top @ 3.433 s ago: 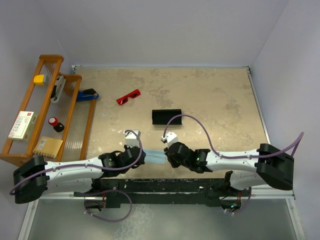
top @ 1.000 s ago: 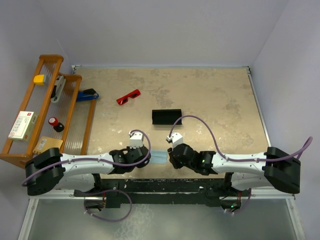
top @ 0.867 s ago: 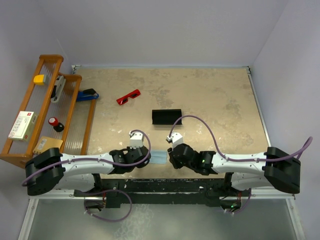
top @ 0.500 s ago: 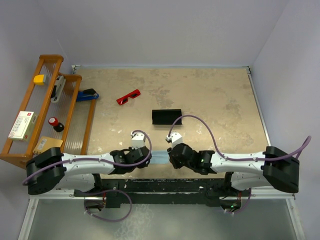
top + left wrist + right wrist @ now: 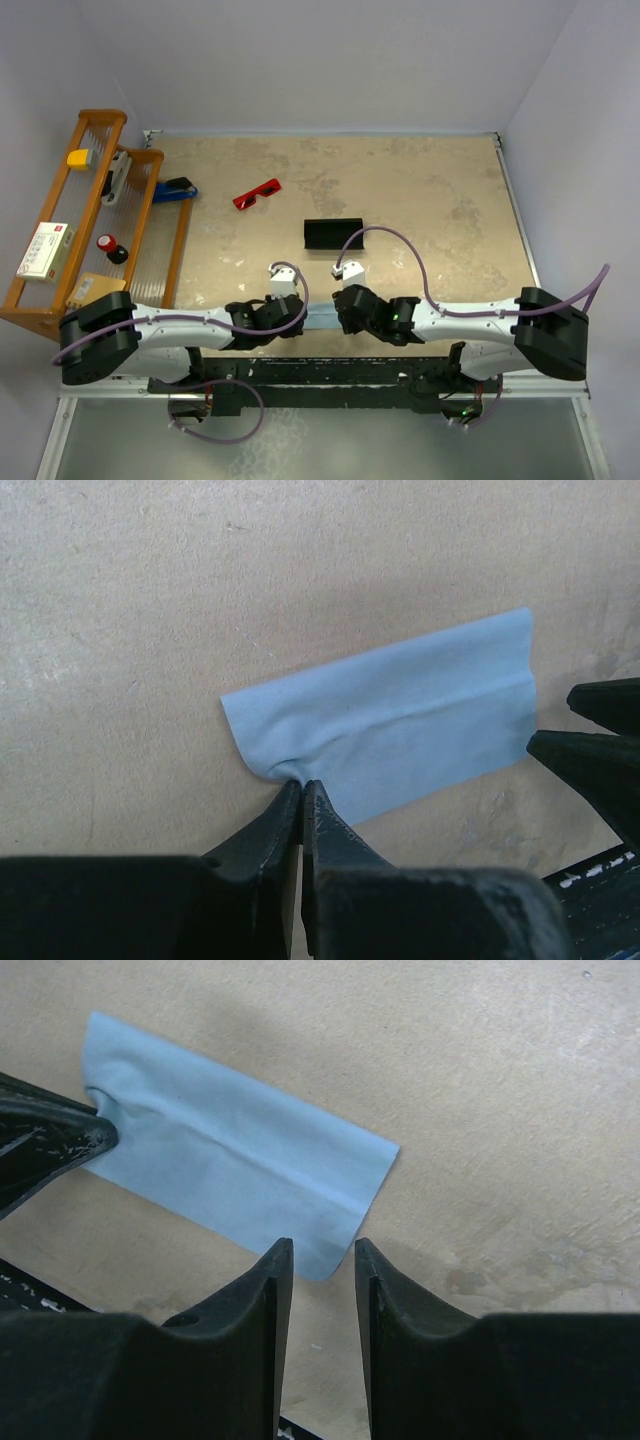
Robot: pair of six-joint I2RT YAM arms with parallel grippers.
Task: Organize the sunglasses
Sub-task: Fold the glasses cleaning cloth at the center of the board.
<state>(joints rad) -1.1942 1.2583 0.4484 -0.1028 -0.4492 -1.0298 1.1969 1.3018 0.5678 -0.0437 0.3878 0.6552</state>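
The red-framed sunglasses (image 5: 257, 193) lie on the table at the back left, far from both arms. Near the front edge lies a folded light blue cloth (image 5: 320, 317) (image 5: 390, 720) (image 5: 230, 1165). My left gripper (image 5: 298, 318) (image 5: 301, 785) is shut on the cloth's left corner, which puckers at the fingertips. My right gripper (image 5: 342, 318) (image 5: 320, 1247) stands open at the cloth's right end, its fingers on either side of the near corner without touching it. The black oblong case (image 5: 333, 234) lies open behind the grippers, mid-table.
A wooden rack (image 5: 90, 230) stands along the left edge with small items on it, and a blue stapler (image 5: 175, 189) lies beside it. The black rail (image 5: 320, 375) with the arm bases runs just in front of the cloth.
My left gripper has slid right and shut on the cloth's corner. The right gripper's jaws have widened a little at the other end. The sunglasses and case have not moved.
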